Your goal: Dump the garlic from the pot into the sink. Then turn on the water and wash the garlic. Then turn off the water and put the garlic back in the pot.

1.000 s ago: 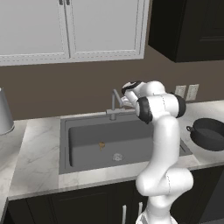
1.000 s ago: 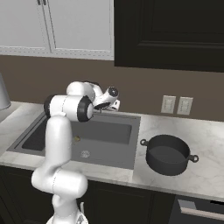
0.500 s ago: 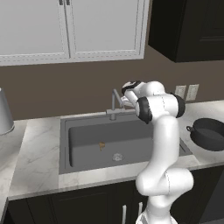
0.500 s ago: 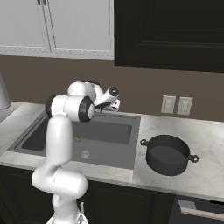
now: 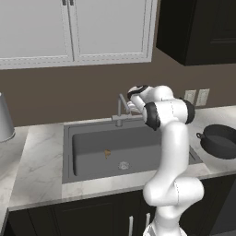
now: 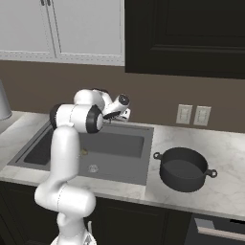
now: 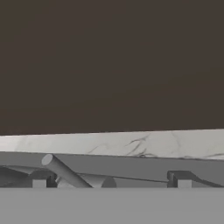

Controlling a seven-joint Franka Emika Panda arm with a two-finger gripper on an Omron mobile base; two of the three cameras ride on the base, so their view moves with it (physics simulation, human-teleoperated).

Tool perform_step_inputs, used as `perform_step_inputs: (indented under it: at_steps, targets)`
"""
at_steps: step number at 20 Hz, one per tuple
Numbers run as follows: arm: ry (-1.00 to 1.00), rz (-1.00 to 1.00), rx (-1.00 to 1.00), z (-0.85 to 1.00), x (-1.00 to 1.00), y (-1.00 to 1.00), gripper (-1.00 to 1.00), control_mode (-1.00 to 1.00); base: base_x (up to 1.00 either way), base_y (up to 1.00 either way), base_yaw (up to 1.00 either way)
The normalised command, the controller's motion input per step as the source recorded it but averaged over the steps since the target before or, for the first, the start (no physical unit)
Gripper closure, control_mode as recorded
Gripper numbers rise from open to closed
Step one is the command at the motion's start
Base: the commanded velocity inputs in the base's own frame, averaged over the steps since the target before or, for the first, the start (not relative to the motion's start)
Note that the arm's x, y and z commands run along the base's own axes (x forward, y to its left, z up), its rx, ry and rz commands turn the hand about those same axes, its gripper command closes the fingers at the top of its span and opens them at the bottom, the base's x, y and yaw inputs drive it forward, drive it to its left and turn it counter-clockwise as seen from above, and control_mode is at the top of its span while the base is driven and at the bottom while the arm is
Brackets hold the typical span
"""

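The garlic [image 5: 107,153] is a tiny tan lump on the floor of the dark grey sink [image 5: 87,138], a little left of the round silver drain [image 5: 123,165]. In the right base view the garlic [image 6: 84,152] peeks out beside my arm. My gripper [image 5: 131,106] hovers at the back rim of the sink, right beside the thin grey faucet [image 5: 120,110]. It is open with nothing between its fingers. The hand view has the fingertips [image 7: 39,182] wide apart and a faucet rod [image 7: 61,170] close in front. The black pot [image 6: 184,167] stands upright on the counter, right of the sink.
A grey metal vessel [image 5: 3,120] stands on the marble counter [image 5: 37,161] at the far left. Wall outlets [image 6: 192,115] sit behind the pot, and cabinets hang above. The brown wall [image 7: 109,65] is close ahead of the hand.
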Motion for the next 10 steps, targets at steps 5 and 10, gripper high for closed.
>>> perform_step_inputs:
  at_steps: [5,10]
  targets:
    - [0.0,0.0,0.01,0.0,0.11,0.0,-1.0,-1.0,0.0,0.0,0.0]
    - [0.0,0.0,0.0,0.0,0.29,0.0,-1.0,-1.0,0.0,0.0,0.0]
